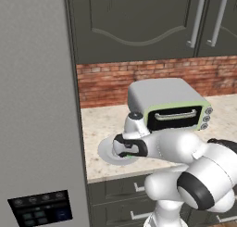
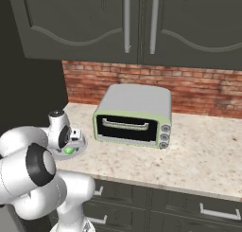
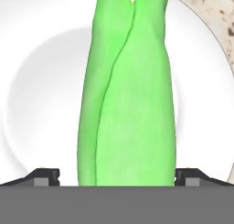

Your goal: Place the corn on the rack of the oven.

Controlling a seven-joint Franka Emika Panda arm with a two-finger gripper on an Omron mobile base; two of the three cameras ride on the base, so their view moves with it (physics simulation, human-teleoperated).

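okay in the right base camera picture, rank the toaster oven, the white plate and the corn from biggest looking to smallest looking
1. Toaster oven, on the counter against the brick wall: clearly the largest.
2. White plate, partly hidden behind the arm.
3. Corn, just a small green patch on the plate; the arm covers most of it, so its full size is unsure.

Kitchen: speckled counter [image 2: 203, 155], brick backsplash [image 2: 198, 89], dark cabinets [image 2: 94, 22], toaster oven [image 2: 134, 115], drawers [image 2: 208, 209] below.

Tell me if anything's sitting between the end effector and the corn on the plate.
Nothing visible is. The open end effector hangs directly over the corn, one fingertip on each side, with only the white plate beneath the cob.
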